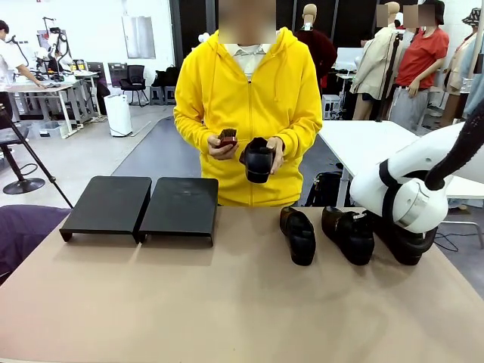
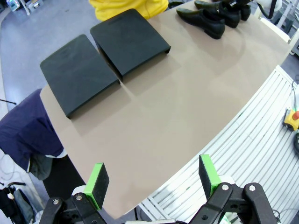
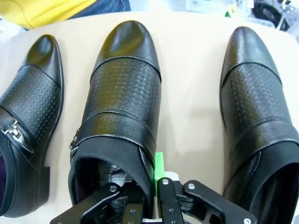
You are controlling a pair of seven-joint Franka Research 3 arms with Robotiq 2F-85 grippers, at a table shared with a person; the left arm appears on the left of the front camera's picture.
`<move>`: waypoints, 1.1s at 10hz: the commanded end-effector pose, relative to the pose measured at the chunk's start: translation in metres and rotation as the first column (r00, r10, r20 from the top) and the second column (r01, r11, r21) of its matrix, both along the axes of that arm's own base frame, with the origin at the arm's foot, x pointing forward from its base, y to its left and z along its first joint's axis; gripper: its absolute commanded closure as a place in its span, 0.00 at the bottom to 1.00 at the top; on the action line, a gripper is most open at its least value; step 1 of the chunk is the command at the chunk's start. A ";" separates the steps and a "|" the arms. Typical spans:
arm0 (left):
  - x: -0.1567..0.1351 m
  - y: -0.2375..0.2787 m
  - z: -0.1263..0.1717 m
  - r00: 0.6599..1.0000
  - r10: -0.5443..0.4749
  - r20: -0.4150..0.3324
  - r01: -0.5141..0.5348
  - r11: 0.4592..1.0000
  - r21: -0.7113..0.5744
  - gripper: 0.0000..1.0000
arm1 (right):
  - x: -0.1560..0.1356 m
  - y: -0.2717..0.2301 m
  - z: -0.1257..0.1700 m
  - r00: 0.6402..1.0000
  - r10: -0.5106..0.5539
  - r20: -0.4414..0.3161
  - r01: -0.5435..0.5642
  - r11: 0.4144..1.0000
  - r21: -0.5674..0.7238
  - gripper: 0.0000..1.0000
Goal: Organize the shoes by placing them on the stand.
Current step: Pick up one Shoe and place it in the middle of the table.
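The stand (image 1: pixel 140 206) is two black sloped panels at the table's far left, also in the left wrist view (image 2: pixel 105 60), with nothing on it. Three black shoes lie side by side at the right (image 1: pixel 299 234) (image 1: pixel 349 233) (image 1: pixel 408 243), the last partly under my right arm's white wrist (image 1: pixel 401 197). In the right wrist view my right gripper (image 3: pixel 152 170) is shut on the side wall of the middle shoe (image 3: pixel 124 88), one finger inside its opening. A person in yellow holds a fourth shoe (image 1: pixel 257 160) and a brush (image 1: pixel 227 138). My left gripper (image 2: pixel 153 179) hangs open over the table's near edge.
The tan table (image 1: pixel 189 302) is bare between the stand and the shoes. A purple cloth (image 1: pixel 23 227) lies off the left edge. A white slatted surface (image 2: pixel 254 140) with a yellow stop button (image 2: pixel 292 119) lies beside the table. A white table (image 1: pixel 370 144) stands behind.
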State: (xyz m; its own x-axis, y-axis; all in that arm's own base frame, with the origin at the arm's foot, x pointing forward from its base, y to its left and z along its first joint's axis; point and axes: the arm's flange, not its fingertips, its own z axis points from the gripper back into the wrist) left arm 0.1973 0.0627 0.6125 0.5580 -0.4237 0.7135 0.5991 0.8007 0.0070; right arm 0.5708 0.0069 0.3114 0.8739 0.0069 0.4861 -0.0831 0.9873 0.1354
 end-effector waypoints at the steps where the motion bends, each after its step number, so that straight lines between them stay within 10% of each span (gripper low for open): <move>1: -0.003 0.000 0.000 1.000 -0.008 -0.003 0.008 1.000 -0.008 0.00 | 0.000 -0.003 0.000 0.999 -0.012 -0.040 0.014 0.999 0.046 1.00; 3: -0.003 0.000 0.000 1.000 -0.008 -0.003 0.008 1.000 -0.008 0.00 | -0.108 -0.042 0.156 0.997 -0.045 -0.070 0.045 0.999 0.011 1.00; 5: -0.003 0.000 0.000 1.000 -0.008 -0.003 0.008 1.000 -0.008 0.00 | -0.169 -0.049 0.212 0.999 -0.018 -0.036 0.019 0.999 0.027 1.00; 11: -0.003 0.000 0.000 1.000 -0.008 -0.003 0.008 1.000 -0.008 0.00 | -0.304 -0.028 0.227 0.972 0.231 -0.039 -0.232 0.972 -0.038 1.00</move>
State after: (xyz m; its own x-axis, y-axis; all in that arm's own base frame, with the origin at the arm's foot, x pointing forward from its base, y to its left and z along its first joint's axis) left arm 0.1966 0.0626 0.6127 0.5565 -0.4241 0.7144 0.6001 0.7999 0.0074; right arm 0.2848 -0.0159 0.5453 0.8689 0.2376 0.4343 -0.3253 0.9353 0.1390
